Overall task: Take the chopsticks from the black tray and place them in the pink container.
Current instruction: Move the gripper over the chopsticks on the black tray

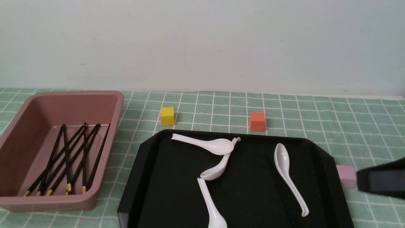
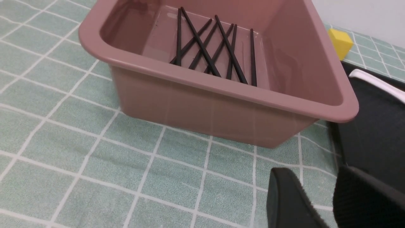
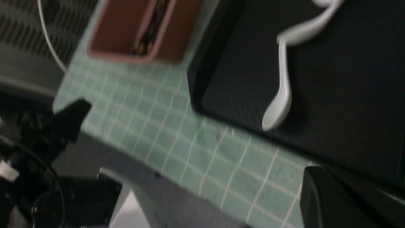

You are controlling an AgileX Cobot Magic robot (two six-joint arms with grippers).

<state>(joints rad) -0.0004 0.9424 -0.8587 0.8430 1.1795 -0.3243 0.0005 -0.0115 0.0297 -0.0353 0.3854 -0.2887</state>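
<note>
Chopsticks [image 1: 67, 161] lay in the pink container [image 1: 50, 202] on the left. They were thin black sticks with short gold tips, crossed loosely on the floor, gold ends toward the near wall. The container was deep, matte dusty-pink plastic with rounded corners and a rolled rim.

Black tray [image 1: 177, 190] sat just beside it - flat, glossy, raised rim, clipped corners - carrying four white plastic spoons [image 1: 218, 146]. Thin dark lines [image 1: 278, 183] beside the right-hand spoon were too low-contrast to identify.

All of it sat on a green checked cloth [image 1: 316, 117], woven texture with a white grid.

Left gripper [image 2: 316, 180] hung near the container's outer wall, fingers parted, nothing between them. Right gripper [image 1: 376, 181] was a dark blur past the tray's right edge - couldn't tell its opening or any load.
</note>
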